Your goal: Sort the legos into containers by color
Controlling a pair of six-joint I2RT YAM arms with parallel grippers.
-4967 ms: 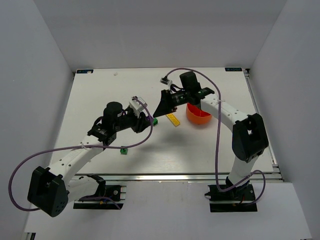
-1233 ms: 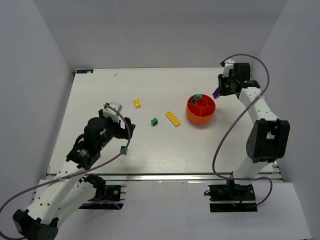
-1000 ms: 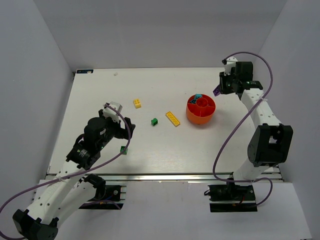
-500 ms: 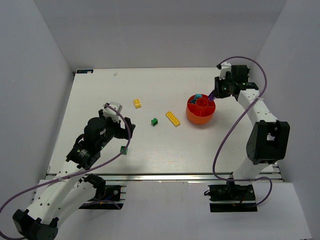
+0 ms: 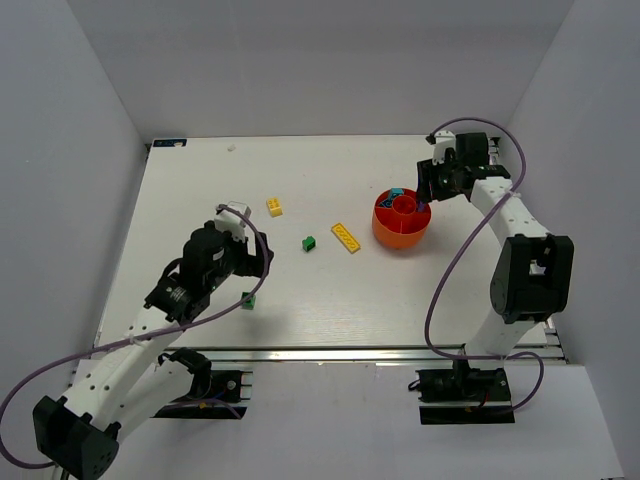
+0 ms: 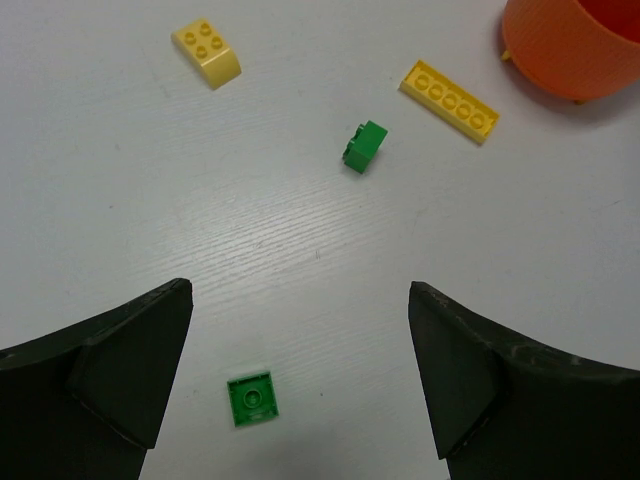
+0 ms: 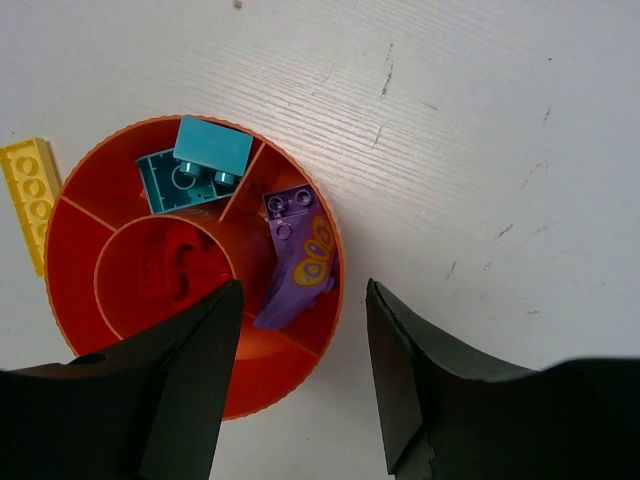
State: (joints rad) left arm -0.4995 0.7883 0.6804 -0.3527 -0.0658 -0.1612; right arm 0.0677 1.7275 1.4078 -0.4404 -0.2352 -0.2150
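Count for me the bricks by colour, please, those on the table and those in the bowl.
Yellow bricks: 2, on the table
Green bricks: 2, on the table
Teal bricks: 2, in the bowl
Purple brick: 1, in the bowl
Total: 7. Red shapes in the bowl's middle are too unclear to count.

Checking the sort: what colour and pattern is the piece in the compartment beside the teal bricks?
Purple piece, yellow-orange oval markings; right wrist view shows it best.
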